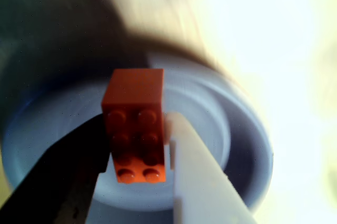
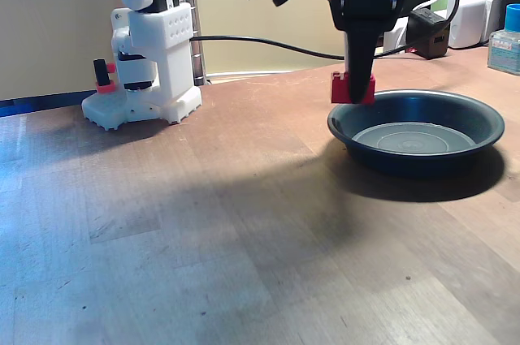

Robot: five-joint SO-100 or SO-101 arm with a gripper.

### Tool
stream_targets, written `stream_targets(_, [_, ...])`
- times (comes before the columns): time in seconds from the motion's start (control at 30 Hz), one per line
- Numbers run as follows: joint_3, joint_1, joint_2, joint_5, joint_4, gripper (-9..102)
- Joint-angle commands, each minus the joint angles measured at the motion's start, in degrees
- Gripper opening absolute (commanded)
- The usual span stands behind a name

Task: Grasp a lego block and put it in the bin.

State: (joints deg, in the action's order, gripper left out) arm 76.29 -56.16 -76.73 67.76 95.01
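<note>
Lego block (image 2: 353, 88) clamped between the jaws, lifted off the surface (image 2: 203, 231); in the fixed view it hangs at the near-left rim of the bin (image 2: 479, 130), about level with or just above the rim, not yet clearly over the middle; wrist view shows the same lego block (image 1: 136, 129) studs toward the camera, dark jaw on its left, white jaw on its right, pan floor behind it; gripper (image 1: 138, 168) shut tight on the brick's long sides, no visible gap; grip looks square, brick not obviously tilted.

Step in hand, as I judge it: carry and drop; to do it well, bring the gripper (image 2: 354, 85) further in over the flat centre of the bin before letting go, since a release at the rim could bounce the brick off the flared edge onto the surface; keep height low so it lands and stays rather than skips out of the shallow pan; open the jaws fully and cleanly, the brick sits deep between them and could stick to one side; lift straight up afterwards to avoid nudging the rim.

Writing: none readable; bottle (image 2: 505, 40) with blue cap at far right has a label, too small to read; white boxes (image 2: 475, 12) behind it show no legible text; wrist view blurred and overexposed on the right.
</note>
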Motion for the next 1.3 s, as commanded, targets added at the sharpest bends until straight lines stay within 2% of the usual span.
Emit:
stream_targets(0.0, [-2.5, -1.6, -2.3, 3.3, -1.6, 0])
stream_targets(0.33, [-11.7, -1.5, 8.4, 10.9, -5.6, 0])
stream_targets(0.8, [-14.9, -1.3, 13.5, 8.6, -5.5, 0])
stream_targets(1.1, [-15.0, -0.7, 13.5, 5.3, -5.3, 18])
stream_targets(1.27, [-15.0, -0.4, 12.8, 5.3, -4.8, 20])
